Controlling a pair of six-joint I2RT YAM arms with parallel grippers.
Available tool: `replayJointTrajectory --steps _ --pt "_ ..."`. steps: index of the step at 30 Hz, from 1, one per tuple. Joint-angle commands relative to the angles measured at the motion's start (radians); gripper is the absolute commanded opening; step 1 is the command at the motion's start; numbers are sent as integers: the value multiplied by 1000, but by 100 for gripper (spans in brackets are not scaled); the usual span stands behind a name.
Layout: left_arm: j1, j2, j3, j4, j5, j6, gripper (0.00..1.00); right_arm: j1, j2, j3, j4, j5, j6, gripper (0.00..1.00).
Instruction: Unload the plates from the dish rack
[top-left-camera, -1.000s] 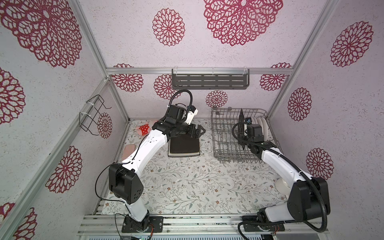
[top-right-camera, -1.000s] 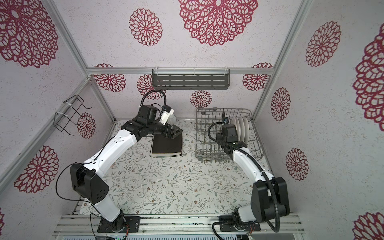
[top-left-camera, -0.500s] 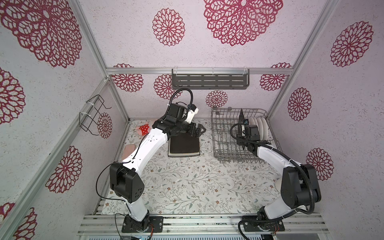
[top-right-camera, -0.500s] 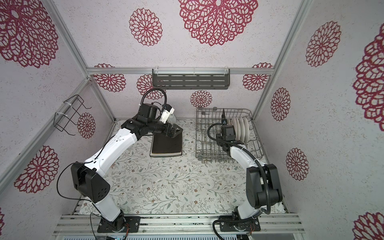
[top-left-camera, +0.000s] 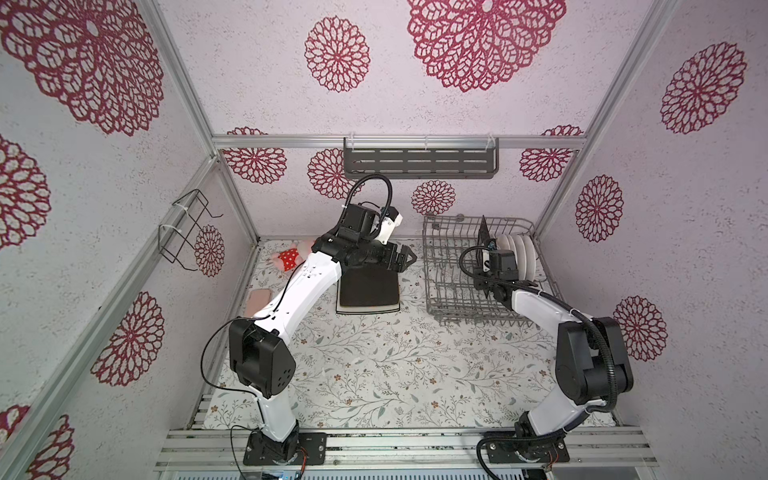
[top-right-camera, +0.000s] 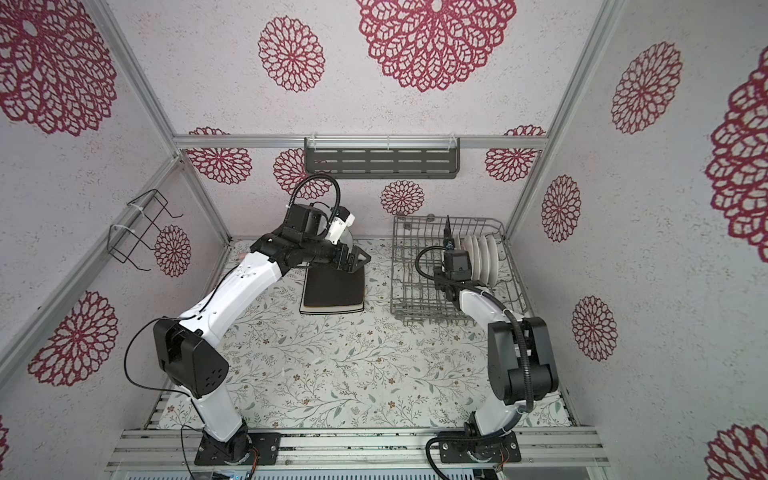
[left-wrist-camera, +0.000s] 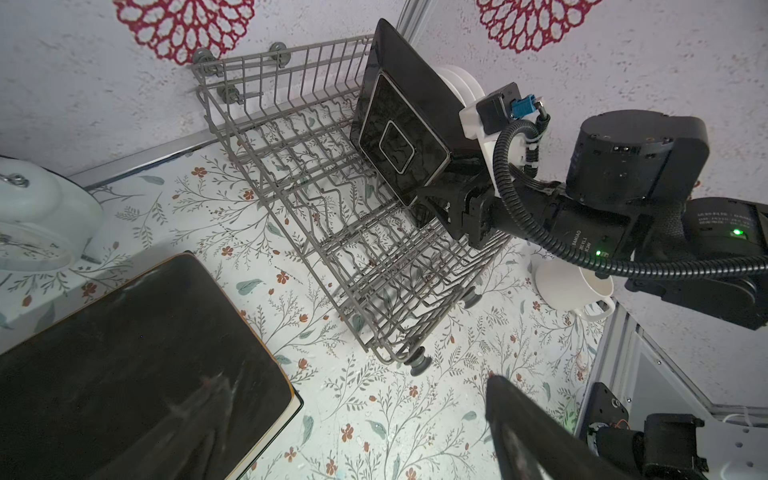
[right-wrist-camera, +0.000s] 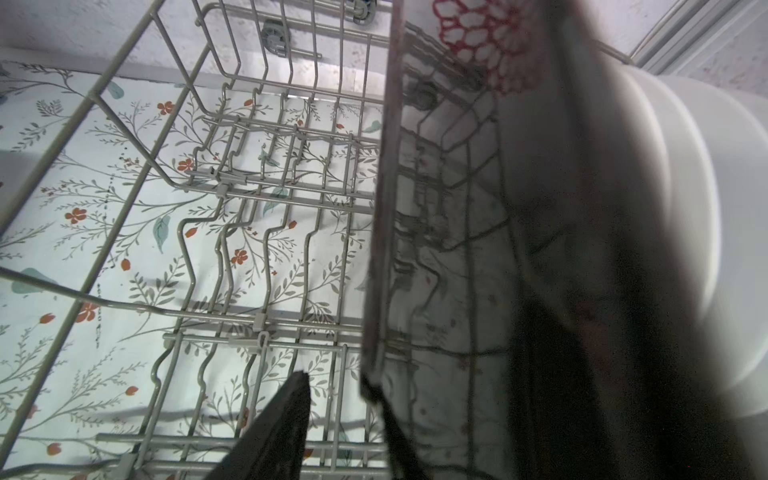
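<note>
Right pincer (right-wrist-camera: 415, 353) part-open astride black-backed plate (right-wrist-camera: 436, 208), gap only in wrist view; left pincer (top-left-camera: 405, 261) agape, empty

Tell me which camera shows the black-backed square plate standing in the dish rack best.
The left wrist view: the black-backed square plate shows nearly its whole back, standing in the dish rack. Both top views give only a thin edge-on sliver of it. The right wrist view has it close, blurred and cropped.
</note>
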Motion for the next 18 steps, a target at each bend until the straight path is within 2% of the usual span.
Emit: replayJointTrajectory --steps 1,9,18 --pt "-6 16 27 -14 10 10 97 -11 25 27 28 -15 20 53" --pt "-7 25 27 -21 14 17 97 -12 26 33 41 -18 24 46" --pt "-9 33 5 5 55 18 97 -13 19 32 52 -24 8 31"
